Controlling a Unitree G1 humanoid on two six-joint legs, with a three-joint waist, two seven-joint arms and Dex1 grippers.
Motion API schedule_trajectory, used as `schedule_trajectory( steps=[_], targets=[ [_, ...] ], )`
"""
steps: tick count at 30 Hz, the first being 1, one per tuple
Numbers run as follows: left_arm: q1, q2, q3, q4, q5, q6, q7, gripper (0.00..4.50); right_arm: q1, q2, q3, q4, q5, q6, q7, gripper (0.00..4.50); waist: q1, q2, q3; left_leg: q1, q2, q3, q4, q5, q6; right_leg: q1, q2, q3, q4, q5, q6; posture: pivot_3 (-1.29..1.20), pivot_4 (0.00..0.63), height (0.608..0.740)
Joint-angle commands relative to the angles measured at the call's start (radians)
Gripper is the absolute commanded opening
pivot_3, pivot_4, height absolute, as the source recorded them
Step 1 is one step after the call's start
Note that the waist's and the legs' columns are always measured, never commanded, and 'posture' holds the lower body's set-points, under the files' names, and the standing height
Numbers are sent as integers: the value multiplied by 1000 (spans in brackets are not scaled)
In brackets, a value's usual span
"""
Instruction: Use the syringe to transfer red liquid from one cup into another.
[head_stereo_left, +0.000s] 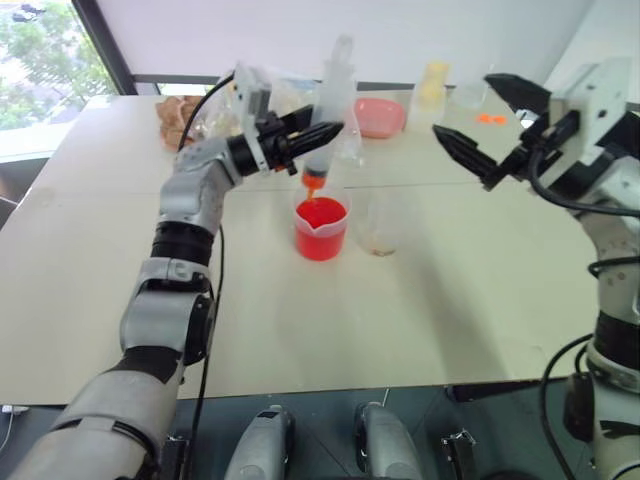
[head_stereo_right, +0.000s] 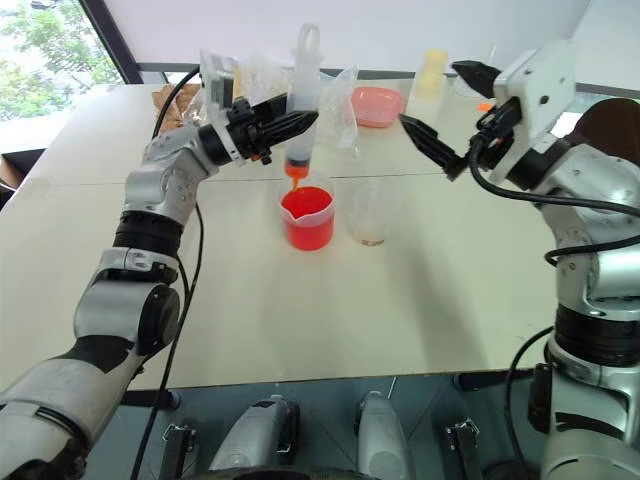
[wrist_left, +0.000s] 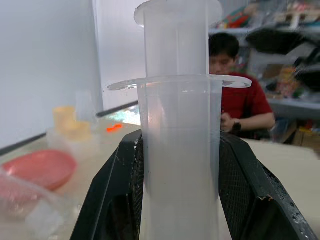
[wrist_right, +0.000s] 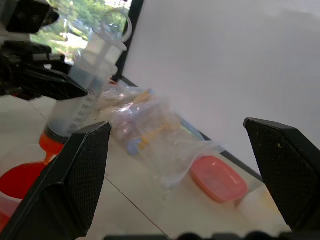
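Note:
My left gripper (head_stereo_left: 318, 134) is shut on the barrel of the syringe (head_stereo_left: 328, 110), holding it upright with the tip down. The syringe (wrist_left: 177, 150) sits between the two black fingers. A little red liquid (wrist_right: 50, 142) shows at the bottom of the barrel. Its tip hangs just over the spouted cup (head_stereo_left: 321, 235), which stands on the table with red liquid (head_stereo_left: 321, 214) in it. The plain clear cup (head_stereo_left: 381, 225) stands right beside it, on its right. My right gripper (head_stereo_left: 465, 106) is open and empty, in the air to the right of the syringe and apart from it.
A pink dish (head_stereo_left: 378, 116), a crumpled clear plastic bag (head_stereo_right: 345, 100) and a pale yellow container (head_stereo_left: 432, 85) lie at the back of the table (head_stereo_left: 420, 320). A brown item (head_stereo_left: 175, 120) sits at the back left. A person in red (wrist_left: 240, 95) sits beyond the table.

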Motion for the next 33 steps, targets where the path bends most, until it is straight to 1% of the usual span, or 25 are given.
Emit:
schedule_trajectory(
  steps=[1,8,15,19,25,33],
  targets=[
    [-85,-38,26,-13,-57,15,-37,1553,6,-55,-60,17,-56,-60,-35,4431,-1,0,0,0,0,0,0,0,0,0,0,0,0,0,0,0,150,740],
    [-175,-168,2,132,-21,-94,-70,1553,8,-124,-87,63,-94,-132,-51,4431,-4,0,0,1,0,1,0,0,1,1,0,0,-1,0,0,0,150,740],
    [-197,-266,-14,341,71,-258,-46,1553,5,-133,-82,26,-90,-136,-68,4431,-4,0,0,1,0,4,0,0,1,1,0,0,-2,0,0,0,150,740],
    [-201,-286,-6,400,102,-312,-42,1553,-5,-128,-75,-13,-76,-121,-77,4431,-4,0,0,0,0,3,0,0,1,1,0,0,-2,0,0,0,150,740],
    [-190,-306,-9,430,139,-347,-52,1553,-65,-99,-25,-51,-49,-102,-95,4431,-3,0,0,0,0,1,0,0,1,1,-1,0,-2,0,0,0,150,740],
    [-170,-315,-18,427,173,-362,-73,1553,-97,-37,63,-3,-75,-151,-94,4431,-3,0,0,0,0,1,0,0,1,1,-1,0,-2,0,0,0,150,740]
  ],
)
